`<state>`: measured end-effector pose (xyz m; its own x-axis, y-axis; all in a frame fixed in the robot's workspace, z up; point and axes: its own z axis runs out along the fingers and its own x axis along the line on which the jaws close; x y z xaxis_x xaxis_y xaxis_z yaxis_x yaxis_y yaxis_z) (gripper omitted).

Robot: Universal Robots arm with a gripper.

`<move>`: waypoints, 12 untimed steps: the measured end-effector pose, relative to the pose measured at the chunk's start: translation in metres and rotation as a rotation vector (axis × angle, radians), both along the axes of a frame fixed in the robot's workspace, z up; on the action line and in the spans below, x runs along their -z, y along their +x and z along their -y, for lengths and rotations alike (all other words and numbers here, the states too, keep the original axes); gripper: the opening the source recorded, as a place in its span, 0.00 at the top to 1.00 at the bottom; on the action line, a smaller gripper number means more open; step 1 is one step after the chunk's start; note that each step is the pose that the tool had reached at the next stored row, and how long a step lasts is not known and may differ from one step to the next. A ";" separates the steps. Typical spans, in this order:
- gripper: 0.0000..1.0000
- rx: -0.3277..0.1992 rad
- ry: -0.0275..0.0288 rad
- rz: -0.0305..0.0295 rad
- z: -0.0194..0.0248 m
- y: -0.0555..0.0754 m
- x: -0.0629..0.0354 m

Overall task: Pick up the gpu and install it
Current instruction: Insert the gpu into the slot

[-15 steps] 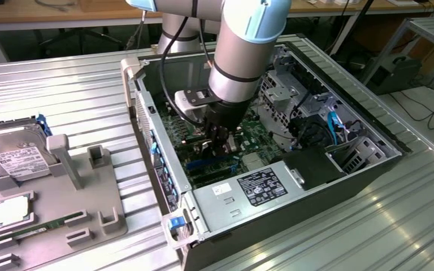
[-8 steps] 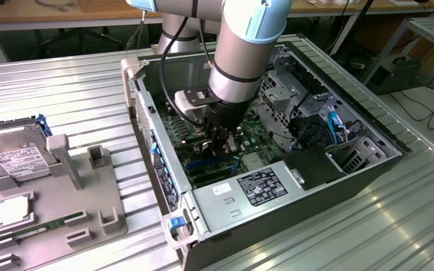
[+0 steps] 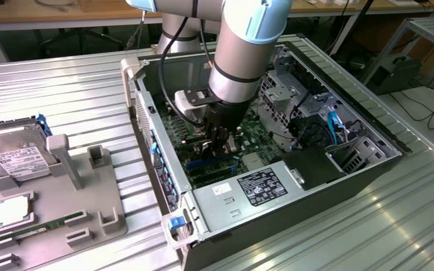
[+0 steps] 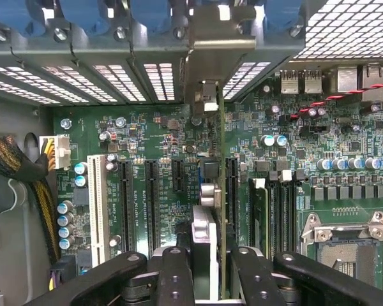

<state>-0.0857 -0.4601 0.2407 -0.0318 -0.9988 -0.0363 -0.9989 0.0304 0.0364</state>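
Exterior view high, angled down on open computer case (image 3: 368, 121), wrist view close above its motherboard (image 4: 153, 137), shared

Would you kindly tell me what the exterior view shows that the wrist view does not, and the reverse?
Exterior alone: the hard drive and memory stick on the grey fixture, beside the computer case. Wrist alone: the white slot, the CPU socket and the rear vents. Both: the tool holding the gpu edge-on above the motherboard.

Gpu (image 4: 209, 191), thin card seen edge-on at the centre of the wrist frame, silver metal end bracket toward the upper centre, standing upright over the green board's black slots, lower end between dark fingers, mid-frame in exterior view (image 3: 228, 144)
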 end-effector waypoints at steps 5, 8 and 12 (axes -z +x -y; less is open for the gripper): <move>0.72 0.000 0.0000 0.0000 0.0016 0.000 0.0000; 0.72 0.000 -0.0001 -0.0001 0.0020 0.000 -0.0001; 0.72 0.002 0.0000 0.0000 0.0020 -0.001 0.0000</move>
